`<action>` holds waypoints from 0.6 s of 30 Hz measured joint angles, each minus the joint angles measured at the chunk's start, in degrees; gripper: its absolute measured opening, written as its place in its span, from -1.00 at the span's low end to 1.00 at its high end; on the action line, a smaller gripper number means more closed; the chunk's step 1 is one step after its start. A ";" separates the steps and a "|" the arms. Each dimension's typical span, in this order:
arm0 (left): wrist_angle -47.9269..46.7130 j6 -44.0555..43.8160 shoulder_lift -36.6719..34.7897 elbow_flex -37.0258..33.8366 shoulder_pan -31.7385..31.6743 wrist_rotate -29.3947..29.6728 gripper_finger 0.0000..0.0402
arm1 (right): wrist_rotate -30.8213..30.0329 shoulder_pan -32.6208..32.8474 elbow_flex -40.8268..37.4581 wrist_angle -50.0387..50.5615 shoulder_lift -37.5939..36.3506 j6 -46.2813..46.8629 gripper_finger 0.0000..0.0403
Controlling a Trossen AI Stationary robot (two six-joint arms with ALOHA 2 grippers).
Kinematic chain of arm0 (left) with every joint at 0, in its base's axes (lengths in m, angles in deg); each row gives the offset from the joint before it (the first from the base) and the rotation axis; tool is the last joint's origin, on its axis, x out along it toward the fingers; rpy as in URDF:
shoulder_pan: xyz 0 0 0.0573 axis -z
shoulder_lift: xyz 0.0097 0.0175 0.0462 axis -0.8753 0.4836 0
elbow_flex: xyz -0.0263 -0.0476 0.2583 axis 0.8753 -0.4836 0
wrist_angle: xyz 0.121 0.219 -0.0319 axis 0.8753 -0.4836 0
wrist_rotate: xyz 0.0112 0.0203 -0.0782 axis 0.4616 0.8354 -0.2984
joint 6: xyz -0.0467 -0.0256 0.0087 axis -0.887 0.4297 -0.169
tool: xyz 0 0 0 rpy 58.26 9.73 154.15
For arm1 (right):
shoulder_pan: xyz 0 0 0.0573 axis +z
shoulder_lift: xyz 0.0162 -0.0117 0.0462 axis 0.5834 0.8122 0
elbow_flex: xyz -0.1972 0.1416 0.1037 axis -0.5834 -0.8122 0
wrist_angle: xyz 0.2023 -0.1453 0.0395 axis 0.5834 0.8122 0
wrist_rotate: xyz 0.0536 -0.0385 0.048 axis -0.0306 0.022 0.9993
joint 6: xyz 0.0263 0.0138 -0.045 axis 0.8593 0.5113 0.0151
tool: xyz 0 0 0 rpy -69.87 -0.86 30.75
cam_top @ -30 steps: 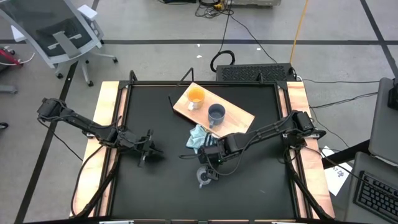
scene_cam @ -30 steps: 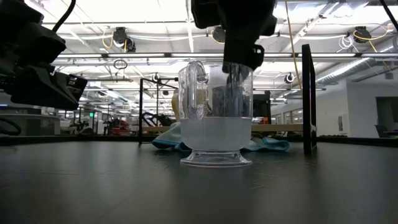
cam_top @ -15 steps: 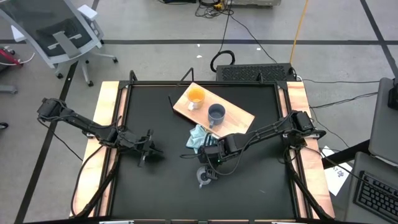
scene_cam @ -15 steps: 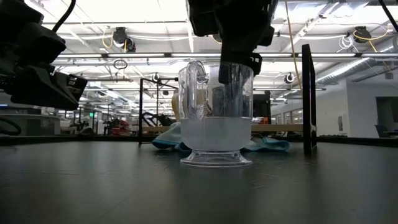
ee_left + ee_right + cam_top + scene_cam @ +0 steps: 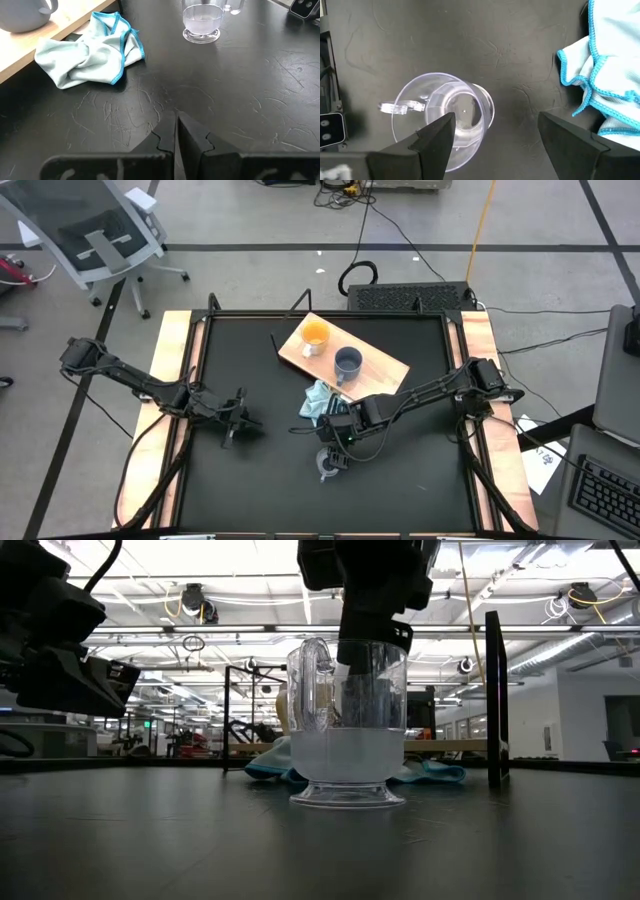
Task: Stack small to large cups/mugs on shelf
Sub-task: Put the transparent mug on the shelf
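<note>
Clear see-through plastic cup with a side handle stands upright on the black worktop, near the front edge, well apart from the light-wood board shelf. Looks empty, so light and rigid, but the smooth wall is likely slippery and easy to tip. You'd best pinch the rim wall, one finger inside and one outside, opposite the handle.

Right end effector hangs directly over it, fingers wide apart, one finger dipped inside the cup per the low view; nothing clamped yet.

Left end effector waits at worktop left, fingers together, holding nothing.

High view shows the orange mug with white handle and grey-blue mug already on the shelf. Right wrist view gives handle direction and the crumpled light blue cloth just beside. Only the low view gives finger depth.
</note>
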 joint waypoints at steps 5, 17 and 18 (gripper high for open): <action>-0.26 0.00 0.02 0.00 0.00 0.00 -0.89 | 0.02 0.04 -0.19 -0.30 0.00 0.44 0.36; -0.37 0.02 0.02 0.00 0.00 0.00 -0.89 | 1.55 0.04 -3.76 -4.06 0.00 1.95 0.36; -0.37 0.02 0.00 0.00 0.00 0.00 -0.89 | 1.55 0.02 -3.76 -3.98 -0.02 1.67 0.36</action>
